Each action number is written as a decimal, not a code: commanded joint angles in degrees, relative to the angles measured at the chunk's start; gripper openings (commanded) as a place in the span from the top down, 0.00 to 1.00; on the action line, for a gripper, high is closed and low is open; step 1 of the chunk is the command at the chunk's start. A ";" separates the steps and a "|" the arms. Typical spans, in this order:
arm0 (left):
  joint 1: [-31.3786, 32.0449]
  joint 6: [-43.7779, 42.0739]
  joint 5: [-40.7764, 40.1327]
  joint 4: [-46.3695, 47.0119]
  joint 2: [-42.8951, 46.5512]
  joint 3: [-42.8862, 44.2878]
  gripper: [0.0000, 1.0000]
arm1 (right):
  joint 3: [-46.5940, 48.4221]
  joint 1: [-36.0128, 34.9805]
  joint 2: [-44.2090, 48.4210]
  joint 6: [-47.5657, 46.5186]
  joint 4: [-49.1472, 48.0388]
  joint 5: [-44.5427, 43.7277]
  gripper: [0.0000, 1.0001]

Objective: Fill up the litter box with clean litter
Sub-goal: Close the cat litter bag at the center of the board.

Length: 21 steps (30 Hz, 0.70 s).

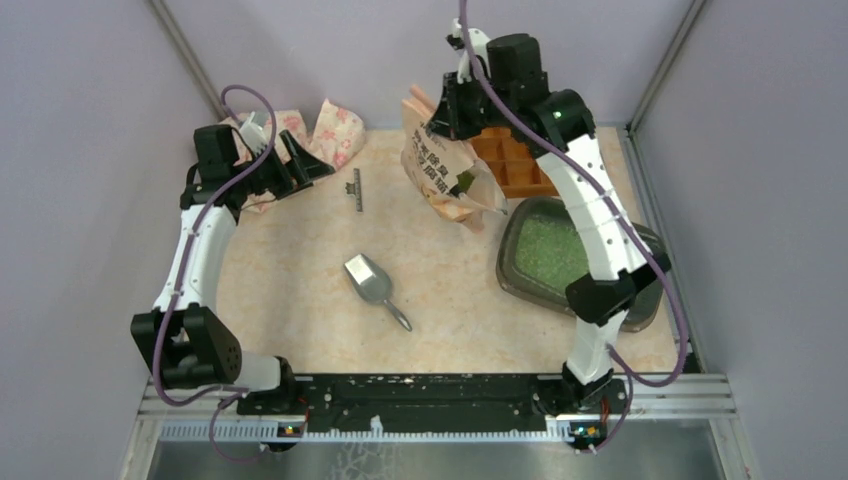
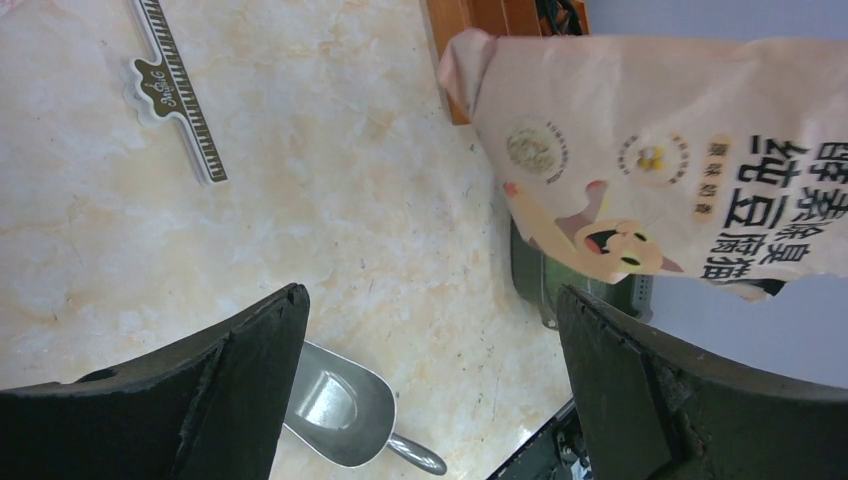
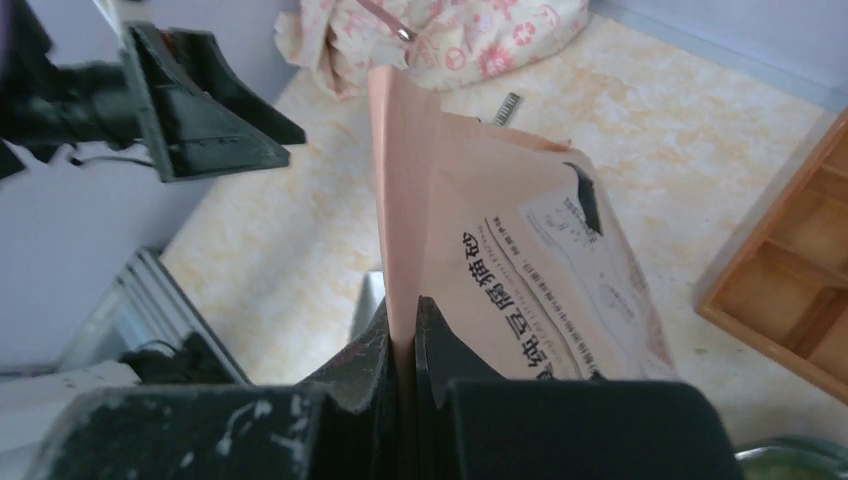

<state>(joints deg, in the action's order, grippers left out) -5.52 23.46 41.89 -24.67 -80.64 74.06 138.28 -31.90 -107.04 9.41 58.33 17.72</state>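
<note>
Only the top view shows the whole layout. The litter box (image 1: pixel 512 272) sits at the right of the frame, partly under the right arm, with clean litter (image 1: pixel 553 245) spread over its floor. The orange organiser (image 1: pixel 516 166) stands just above it, touching or nearly touching its upper rim.

The right gripper (image 1: pixel 447 112), at upper centre, holds the pink bag (image 1: pixel 447 175), which hangs tilted with its lower end just left of the box. Whether that end touches the table (image 1: pixel 300 300) cannot be told.

The right wrist view alone shows the grip: the jaws are pressed nearly together on the thin top edge of the bag. At its lower right corner it catches a sliver of the box's green rim.

The left wrist view shows the bag's printed face, with a cartoon cat and dark characters, at the upper right of the frame. The left gripper (image 2: pixel 430 300) is spread to its widest and holds nothing; it hangs above the table with the scoop (image 2: pixel 338 408) below, between its fingers.

Counted: two arms, one bag, one litter box, one organiser, one grey scoop at table centre, one dark patterned strip (image 1: pixel 356 190) above it, and one floral cloth (image 1: pixel 336 130) at the upper left.
</note>
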 commanded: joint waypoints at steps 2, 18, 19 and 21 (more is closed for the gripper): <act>0.08 -0.28 1.43 0.71 3.12 -1.72 0.01 | -7.65 -0.69 8.42 15.72 -11.64 2.16 1.00; 0.13 0.03 2.11 1.40 4.32 -4.24 0.01 | -40.40 -2.05 14.58 26.82 -29.37 -11.89 0.28; 0.15 -0.21 1.88 1.23 4.29 -4.35 0.01 | -39.80 -2.97 15.27 24.66 -28.70 -13.15 0.28; 0.12 -0.51 1.75 1.04 4.35 -4.35 0.01 | -38.14 -4.64 18.55 20.93 -26.20 -16.84 0.28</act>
<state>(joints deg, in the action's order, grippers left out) -5.50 23.75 42.76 -24.47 -77.45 70.22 93.21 -33.15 -93.08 38.02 32.53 6.09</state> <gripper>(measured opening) 0.987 0.721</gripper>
